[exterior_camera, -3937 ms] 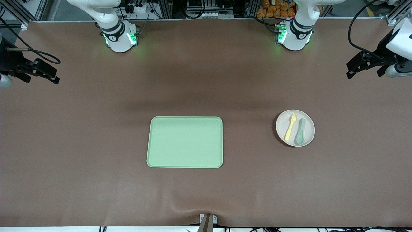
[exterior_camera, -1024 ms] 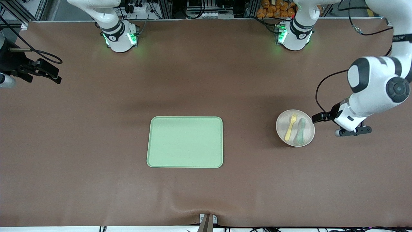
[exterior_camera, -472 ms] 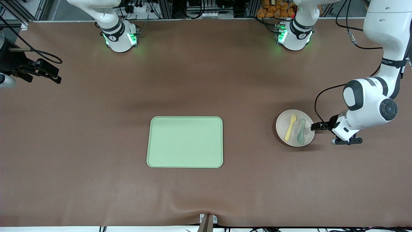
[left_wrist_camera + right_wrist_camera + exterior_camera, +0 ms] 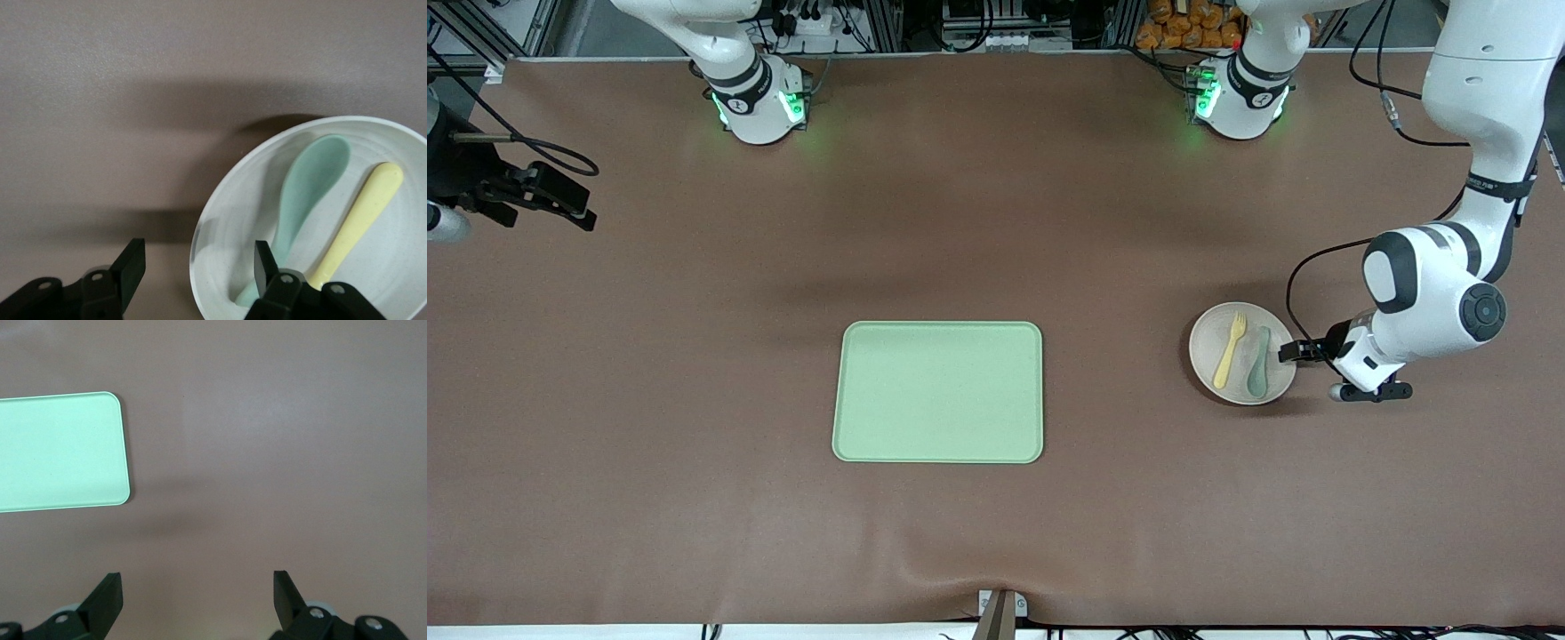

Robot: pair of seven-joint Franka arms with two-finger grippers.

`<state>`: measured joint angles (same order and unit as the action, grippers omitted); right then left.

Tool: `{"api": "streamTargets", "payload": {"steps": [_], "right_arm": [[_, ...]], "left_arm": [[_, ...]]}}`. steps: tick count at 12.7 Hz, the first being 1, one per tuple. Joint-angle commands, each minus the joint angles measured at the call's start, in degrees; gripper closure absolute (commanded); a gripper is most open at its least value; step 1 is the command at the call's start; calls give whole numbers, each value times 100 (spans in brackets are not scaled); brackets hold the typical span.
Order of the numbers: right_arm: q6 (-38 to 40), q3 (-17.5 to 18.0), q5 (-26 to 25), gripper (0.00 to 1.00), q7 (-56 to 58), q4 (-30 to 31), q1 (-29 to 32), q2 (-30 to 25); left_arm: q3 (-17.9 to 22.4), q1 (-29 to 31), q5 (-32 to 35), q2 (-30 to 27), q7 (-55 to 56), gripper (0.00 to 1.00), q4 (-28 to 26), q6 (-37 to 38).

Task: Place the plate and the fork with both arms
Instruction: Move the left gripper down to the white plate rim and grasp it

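The round off-white matte plate sits on the brown counter, well apart from the rectangular light-green tray, toward the left arm's end of the counter. The tray lies flat near the middle of the counter with nothing on it.

On the plate lie two utensils side by side. The small pale-yellow plastic fork is on the side of the plate nearer the tray, with its tines pointing toward the robot bases. The grey-green plastic spoon lies just beside the fork, on the side of the plate away from the tray.

The left claw is down at the plate's rim, on the edge away from the tray. In the left wrist view its fingers stand apart and straddle the rim: one finger is over the inside of the plate close to the spoon's handle end, the other is outside over the counter. The gap between them is still wide, and they do not yet pinch the rim.

The right claw waits in the air over the right arm's end of the counter, well apart from the tray. Its fingers are spread wide and carry nothing.
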<state>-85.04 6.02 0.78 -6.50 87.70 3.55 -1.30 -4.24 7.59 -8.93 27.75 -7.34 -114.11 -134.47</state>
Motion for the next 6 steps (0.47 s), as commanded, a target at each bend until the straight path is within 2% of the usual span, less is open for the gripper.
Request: {"api": "streamTargets", "payload": {"steps": [1, 4, 6], "right_arm": [[40, -13, 53, 0, -18, -16, 5, -11], [40, -13, 53, 0, -18, -16, 5, -11], [40, -13, 53, 0, -18, -16, 5, -11]], "left_arm": [[-24, 41, -178, 116, -154, 36, 38, -71], [-24, 41, -311, 204, -189, 40, 64, -114], [-24, 41, -311, 213, -189, 52, 64, -114]]}}
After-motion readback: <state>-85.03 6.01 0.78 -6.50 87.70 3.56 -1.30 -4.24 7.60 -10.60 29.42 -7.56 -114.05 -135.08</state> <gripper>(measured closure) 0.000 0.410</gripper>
